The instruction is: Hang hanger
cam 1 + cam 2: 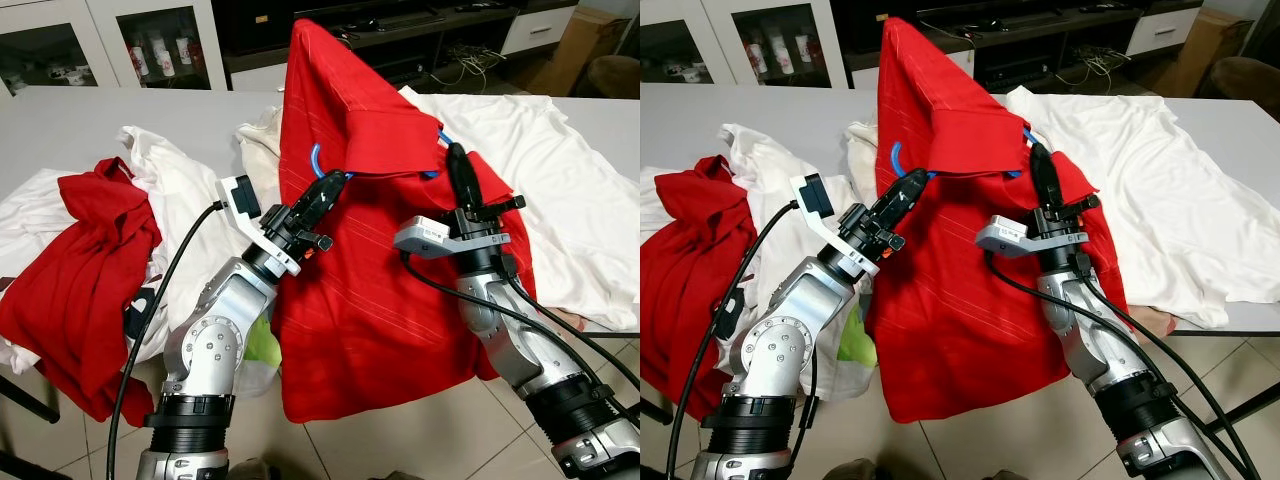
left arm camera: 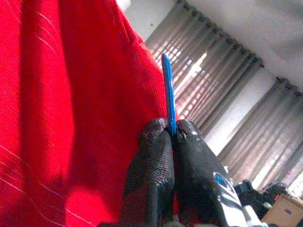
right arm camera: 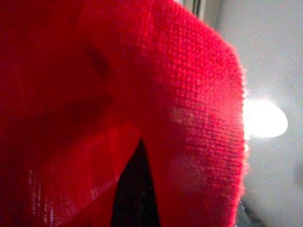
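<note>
Over the table, red shirt hiding most of blue hanger.

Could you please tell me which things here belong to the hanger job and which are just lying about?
In the job:
blue hanger
red polo shirt
left gripper
right gripper

Lying about:
crumpled red garment
white shirts
grey table

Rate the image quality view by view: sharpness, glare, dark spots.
Left and right eye views: sharp and evenly lit, the red shirt and both arms clear. Left wrist view: the left gripper and blue hanger are crisp, the bright curtains behind slightly washed out. Right wrist view: red fabric too close, soft and grainy, with a blown-out light spot and dark shadow below.
</note>
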Motion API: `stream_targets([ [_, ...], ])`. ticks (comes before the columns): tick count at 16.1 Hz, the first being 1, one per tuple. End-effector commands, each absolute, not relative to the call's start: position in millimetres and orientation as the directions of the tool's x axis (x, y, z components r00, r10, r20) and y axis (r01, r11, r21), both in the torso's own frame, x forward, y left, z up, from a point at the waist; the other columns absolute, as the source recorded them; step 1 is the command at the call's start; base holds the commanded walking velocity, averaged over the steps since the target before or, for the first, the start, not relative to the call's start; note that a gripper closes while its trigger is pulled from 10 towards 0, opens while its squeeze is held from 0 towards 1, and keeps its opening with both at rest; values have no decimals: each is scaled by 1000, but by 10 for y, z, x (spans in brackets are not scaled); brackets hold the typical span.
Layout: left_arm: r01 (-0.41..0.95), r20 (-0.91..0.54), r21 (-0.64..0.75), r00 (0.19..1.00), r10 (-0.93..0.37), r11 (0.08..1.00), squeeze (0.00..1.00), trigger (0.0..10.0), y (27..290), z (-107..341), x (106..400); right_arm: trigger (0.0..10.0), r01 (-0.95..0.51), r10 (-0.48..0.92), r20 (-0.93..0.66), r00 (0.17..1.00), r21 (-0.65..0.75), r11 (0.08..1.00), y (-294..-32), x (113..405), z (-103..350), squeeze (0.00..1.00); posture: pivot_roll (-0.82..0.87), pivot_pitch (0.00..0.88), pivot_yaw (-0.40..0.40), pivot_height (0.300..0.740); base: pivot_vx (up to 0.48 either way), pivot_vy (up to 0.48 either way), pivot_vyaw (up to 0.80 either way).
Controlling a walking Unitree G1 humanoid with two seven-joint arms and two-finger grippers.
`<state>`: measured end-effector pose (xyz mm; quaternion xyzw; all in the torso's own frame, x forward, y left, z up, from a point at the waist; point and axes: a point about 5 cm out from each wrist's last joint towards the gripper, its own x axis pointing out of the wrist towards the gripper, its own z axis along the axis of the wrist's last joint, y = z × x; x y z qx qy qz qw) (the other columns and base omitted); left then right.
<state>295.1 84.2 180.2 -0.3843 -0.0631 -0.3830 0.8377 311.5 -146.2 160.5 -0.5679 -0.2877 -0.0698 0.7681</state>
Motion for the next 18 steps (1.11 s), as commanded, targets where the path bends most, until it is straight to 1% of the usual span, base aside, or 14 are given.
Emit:
stream_targets([
  [1, 677, 413, -593, 720, -557, 436, 0, 0, 886, 1843, 2981, 10000, 375, 259, 498, 828, -834, 404, -1403, 3074, 1576, 1000, 84, 3, 12, 740, 0, 0, 0],
  [3, 662, 408, -599, 736, -539, 450, 0, 0, 907, 1837, 3005, 10000, 301, 322, 439, 839, -866, 398, -1347, 3069, 1537, 1000, 81, 4, 9, 740, 0, 0, 0],
  [4, 657, 408, -602, 741, -533, 454, 0, 0, 912, 1836, 3010, 10000, 277, 366, 421, 830, -880, 385, -1318, 3042, 1525, 239, 81, 4, 9, 740, 0, 0, 0],
  [5, 656, 408, -602, 742, -532, 455, 0, 0, 913, 1836, 3011, 10000, 267, 371, 417, 830, -881, 392, -1322, 3034, 1527, 0, 81, 4, 9, 740, 0, 0, 0],
  [6, 655, 407, -602, 743, -531, 456, 0, 0, 914, 1836, 3012, 10000, 255, 381, 416, 826, -878, 405, -1318, 3020, 1537, 0, 81, 4, 9, 740, 0, 0, 0],
  [7, 651, 405, -603, 748, -526, 461, 0, 0, 914, 1834, 3014, 10000, 214, 422, 409, 809, -874, 437, -1297, 2973, 1566, 0, 77, 4, 9, 740, 0, 0, 0],
  [8, 650, 405, -603, 749, -524, 463, 0, 0, 914, 1833, 3015, 10000, 196, 438, 403, 803, -874, 444, -1287, 2956, 1572, 0, 77, 4, 9, 740, 0, 0, 0],
  [10, 641, 402, -602, 759, -513, 476, 0, 0, 918, 1831, 3030, 10000, 83, 512, 367, 776, -865, 495, -1270, 2864, 1579, 0, 76, 3, 9, 740, 0, 0, 0],
  [11, 637, 401, -603, 763, -507, 480, 0, 0, 923, 1831, 3036, 10000, 53, 525, 351, 776, -864, 500, -1281, 2848, 1563, 780, 75, 2, 8, 740, 0, 0, 0],
  [12, 631, 400, -604, 768, -500, 487, 0, 0, 931, 1829, 3045, 10000, -7, 550, 312, 775, -866, 500, -1282, 2824, 1521, 1000, 75, 2, 8, 740, 0, 0, 0],
  [13, 627, 398, -604, 772, -495, 492, 0, 0, 935, 1827, 3050, 10000, -58, 573, 281, 770, -863, 502, -1278, 2803, 1489, 1000, 73, 1, 7, 740, 0, 0, 0],
  [14, 625, 398, -605, 774, -492, 494, 0, 0, 937, 1826, 3054, 10000, -76, 586, 271, 764, -863, 499, -1275, 2786, 1478, 1000, 73, 1, 7, 740, 0, 0, 0],
  [15, 618, 395, -606, 781, -484, 501, 0, 0, 943, 1824, 3063, 10000, -130, 611, 236, 756, -860, 494, -1289, 2756, 1460, 0, 73, 0, 7, 740, 0, 0, 0],
  [18, 608, 390, -603, 789, -475, 516, 0, 0, 960, 1816, 3075, 10000, -212, 645, 206, 736, -835, 508, -1380, 2706, 1492, 0, 73, 0, 7, 740, 0, 0, 0],
])
